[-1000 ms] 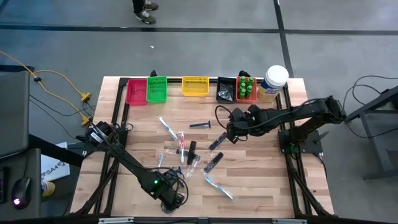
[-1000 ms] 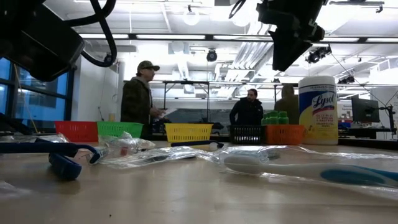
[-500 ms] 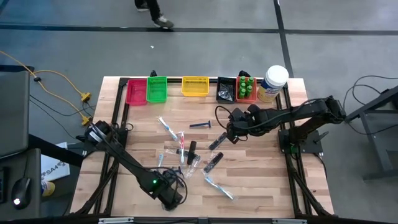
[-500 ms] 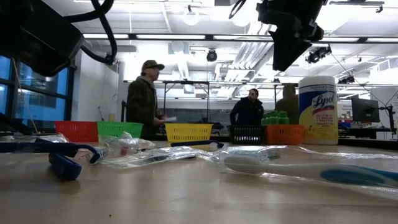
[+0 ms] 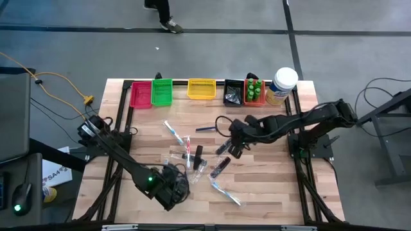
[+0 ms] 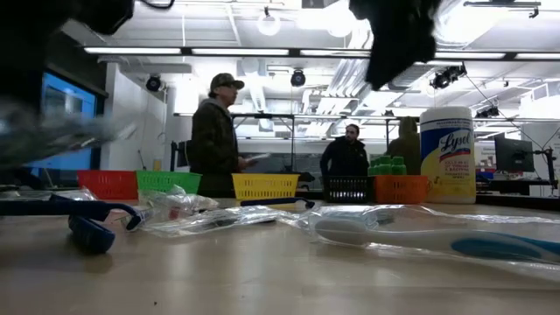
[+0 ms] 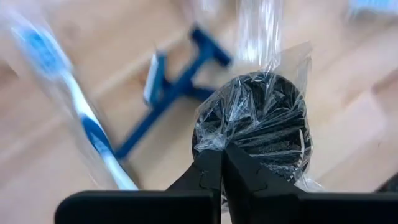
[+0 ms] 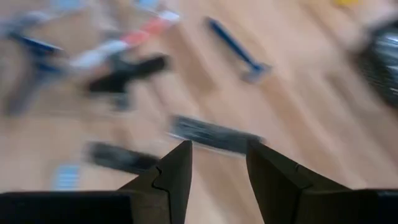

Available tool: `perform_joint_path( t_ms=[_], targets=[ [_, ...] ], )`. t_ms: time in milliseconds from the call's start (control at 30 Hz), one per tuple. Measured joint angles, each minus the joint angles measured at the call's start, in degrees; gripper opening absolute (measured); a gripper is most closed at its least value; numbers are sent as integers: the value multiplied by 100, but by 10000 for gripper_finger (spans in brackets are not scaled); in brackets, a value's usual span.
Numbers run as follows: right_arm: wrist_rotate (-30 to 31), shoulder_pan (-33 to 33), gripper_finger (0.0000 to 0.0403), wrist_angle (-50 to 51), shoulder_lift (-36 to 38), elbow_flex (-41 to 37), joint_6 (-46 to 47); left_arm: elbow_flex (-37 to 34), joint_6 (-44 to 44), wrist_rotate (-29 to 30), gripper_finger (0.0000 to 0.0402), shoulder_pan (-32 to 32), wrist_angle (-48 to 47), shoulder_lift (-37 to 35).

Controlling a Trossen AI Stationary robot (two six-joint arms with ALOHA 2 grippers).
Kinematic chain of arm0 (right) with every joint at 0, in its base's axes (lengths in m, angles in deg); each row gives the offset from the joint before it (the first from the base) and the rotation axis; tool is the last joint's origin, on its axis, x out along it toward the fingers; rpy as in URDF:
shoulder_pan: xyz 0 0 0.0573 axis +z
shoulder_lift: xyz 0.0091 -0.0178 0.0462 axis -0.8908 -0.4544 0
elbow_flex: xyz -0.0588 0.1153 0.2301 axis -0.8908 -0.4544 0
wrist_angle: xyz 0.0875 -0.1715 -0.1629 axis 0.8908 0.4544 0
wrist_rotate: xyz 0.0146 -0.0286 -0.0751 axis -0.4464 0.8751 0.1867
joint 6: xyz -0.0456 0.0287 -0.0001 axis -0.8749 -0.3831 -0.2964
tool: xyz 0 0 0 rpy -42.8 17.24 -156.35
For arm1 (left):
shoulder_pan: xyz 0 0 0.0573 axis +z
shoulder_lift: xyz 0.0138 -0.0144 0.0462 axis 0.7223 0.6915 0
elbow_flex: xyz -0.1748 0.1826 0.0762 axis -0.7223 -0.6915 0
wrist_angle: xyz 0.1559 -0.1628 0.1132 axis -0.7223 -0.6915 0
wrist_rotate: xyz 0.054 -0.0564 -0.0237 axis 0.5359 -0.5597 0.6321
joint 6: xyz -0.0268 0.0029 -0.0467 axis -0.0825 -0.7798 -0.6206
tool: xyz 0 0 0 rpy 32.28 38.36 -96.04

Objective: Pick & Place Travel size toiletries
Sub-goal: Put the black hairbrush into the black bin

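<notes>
My left gripper (image 5: 170,187) is near the table's front edge, shut on a dark round mesh puff (image 7: 261,124) in clear wrap. A blue razor (image 7: 168,93) and a wrapped toothbrush (image 7: 68,93) lie beyond it. My right gripper (image 5: 234,149) hangs open right of the table's middle, over a slim black item (image 8: 214,134) that lies flat on the wood; its fingers (image 8: 174,174) touch nothing. More wrapped toothbrushes (image 5: 173,131), a second razor (image 5: 207,128) and black items (image 5: 219,167) are scattered across the middle. Green bottles (image 5: 254,86) stand in the orange bin. My left gripper (image 7: 222,165) pinches the puff's clear wrap (image 7: 217,144) between its two shut fingers, at the puff's edge nearest the wrist. The puff sticks out past the fingertips, wrap crinkled around it. In the low view a blurred clear shape (image 6: 52,131) shows above the table's left.
Small bins line the far edge: red (image 5: 141,94), green (image 5: 162,92), yellow (image 5: 201,88), black (image 5: 233,93), orange (image 5: 255,96). A large white jar (image 5: 282,83) stands at the far right corner. People stand in the room beyond the table.
My left gripper has moved from the front edge toward the far edge, and its arm has swung; a blurred clear wrapped shape now shows raised at the low view's left. My right gripper has moved toward the table's left and near edge, over the slim black item.
</notes>
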Motion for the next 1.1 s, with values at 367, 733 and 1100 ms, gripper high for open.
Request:
perform_joint_path(
  t_ms=[367, 733, 1100],
  targets=[
    [-706, 80, 142, -2619, 0, 0, -839, 7, 1509, 1893, 0, 561, -277, -712],
    [-282, 52, 142, -3100, 0, 0, -1198, 7, 3723, 3170, 0, 1346, -250, -1313],
    [464, 23, 149, -3107, -177, -4, -1921, 7, 6401, 3353, 0, 2079, 883, -1845]
  ],
)
